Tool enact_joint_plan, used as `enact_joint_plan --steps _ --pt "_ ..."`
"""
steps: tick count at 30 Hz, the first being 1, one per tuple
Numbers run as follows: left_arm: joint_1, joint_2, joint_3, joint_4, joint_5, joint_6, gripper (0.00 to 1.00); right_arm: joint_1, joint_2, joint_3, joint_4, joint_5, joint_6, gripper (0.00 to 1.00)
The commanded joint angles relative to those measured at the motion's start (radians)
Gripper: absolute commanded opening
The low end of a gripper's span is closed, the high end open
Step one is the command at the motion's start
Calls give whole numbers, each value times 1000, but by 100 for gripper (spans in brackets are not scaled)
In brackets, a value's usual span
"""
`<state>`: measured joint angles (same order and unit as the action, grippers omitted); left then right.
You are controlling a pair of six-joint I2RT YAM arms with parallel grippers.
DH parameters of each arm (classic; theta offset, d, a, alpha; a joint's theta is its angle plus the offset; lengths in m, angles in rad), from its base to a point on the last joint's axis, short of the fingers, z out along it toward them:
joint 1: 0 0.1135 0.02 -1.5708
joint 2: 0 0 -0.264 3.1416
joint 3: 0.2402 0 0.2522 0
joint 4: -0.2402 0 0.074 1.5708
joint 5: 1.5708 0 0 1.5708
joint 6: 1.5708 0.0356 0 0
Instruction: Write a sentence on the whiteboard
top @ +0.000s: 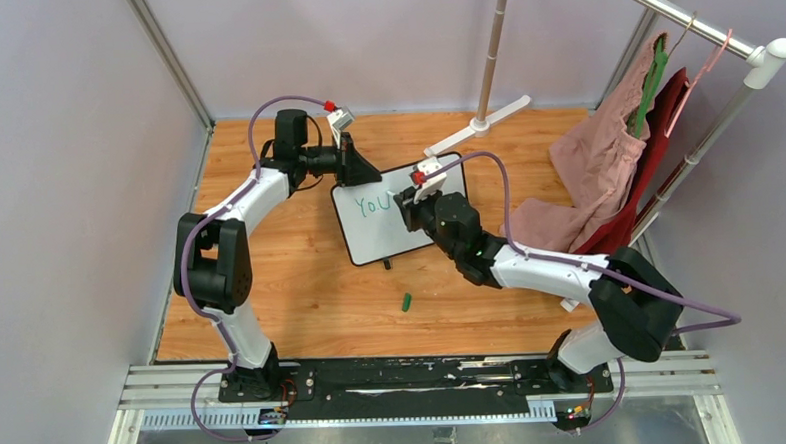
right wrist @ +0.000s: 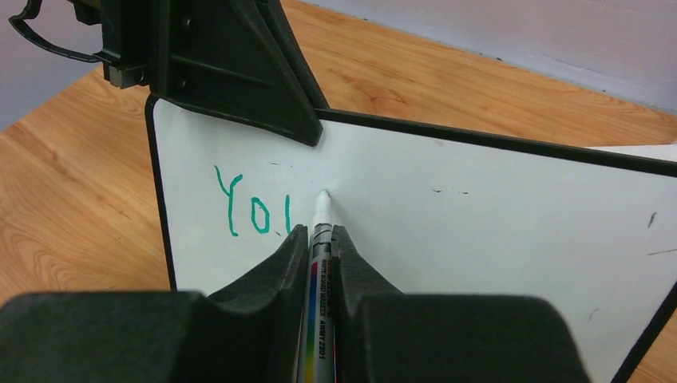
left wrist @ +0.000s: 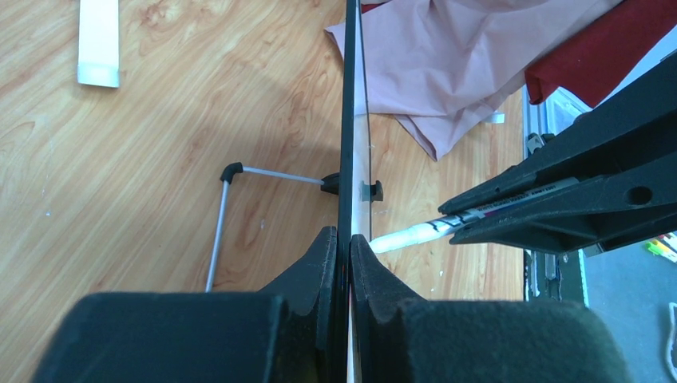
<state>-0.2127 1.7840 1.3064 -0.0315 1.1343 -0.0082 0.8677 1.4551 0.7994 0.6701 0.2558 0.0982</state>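
The sentence [right wrist: 251, 211] barely begun — one green word on the whiteboard [right wrist: 479, 207], remainder outstanding. Left gripper [left wrist: 349, 239] pinches the board's edge; right gripper [right wrist: 319, 231] clamps the marker [right wrist: 321, 209].

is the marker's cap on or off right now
Off: the marker held in the right pincer shows its bare white tip at the whiteboard, just past the green letters.
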Motion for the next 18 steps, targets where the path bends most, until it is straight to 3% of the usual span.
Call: enact_joint_plan --steps 1,7,18 --pt "-5 -20 -23 -28 -12 13 0 -21 -78 -32 -14 8 -2 0" --pt "-5 -20 -18 -30 -11 13 0 -43 -136 -65 -51 43 -7 0" --pt "-5 -25 -24 -29 -13 12 0 -78 -100 -41 -46 47 1 0"
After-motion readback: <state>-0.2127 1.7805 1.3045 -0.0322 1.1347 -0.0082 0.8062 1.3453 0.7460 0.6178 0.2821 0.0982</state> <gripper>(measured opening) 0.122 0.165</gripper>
